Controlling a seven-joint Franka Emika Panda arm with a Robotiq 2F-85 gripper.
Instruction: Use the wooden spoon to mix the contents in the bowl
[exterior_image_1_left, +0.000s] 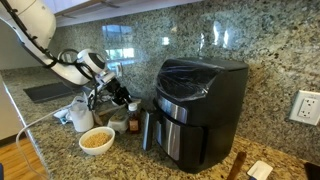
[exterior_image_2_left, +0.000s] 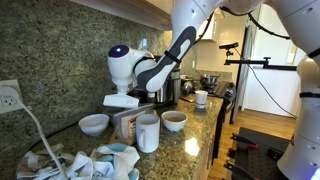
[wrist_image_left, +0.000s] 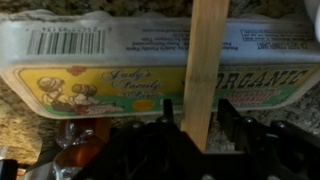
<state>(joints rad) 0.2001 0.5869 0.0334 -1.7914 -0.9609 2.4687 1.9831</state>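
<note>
The white bowl (exterior_image_1_left: 97, 148) sits on the speckled granite surface (exterior_image_1_left: 135, 165), just in front of and beside the black air fryer (exterior_image_1_left: 200, 110). In it lie the contents (exterior_image_1_left: 97, 137), a low tan, crumbly heap that covers the bottom. In both exterior views the bowl (exterior_image_2_left: 174, 127) stands alone, and nothing reaches into it. From the other side I can see a second white bowl (exterior_image_2_left: 94, 124) nearer the wall; it looks empty from this angle. A taller white mug (exterior_image_2_left: 147, 133) stands between the two bowls, closer to the camera, and its inside looks empty as well.

The pincer (exterior_image_1_left: 120, 97) hangs above the surface behind the bowl, apart from it. In the wrist view the pincer (wrist_image_left: 195, 110) has its dark fingers (wrist_image_left: 166, 108) standing partly apart. The wooden spoon (wrist_image_left: 208, 60) runs upright between them as a straight, pale handle; its head is out of the picture. I cannot tell whether the fingers press on the handle or merely flank it. Behind the handle lies an egg carton (wrist_image_left: 100, 70) with a barcode, a yellow label and the word ORGANIC.
</note>
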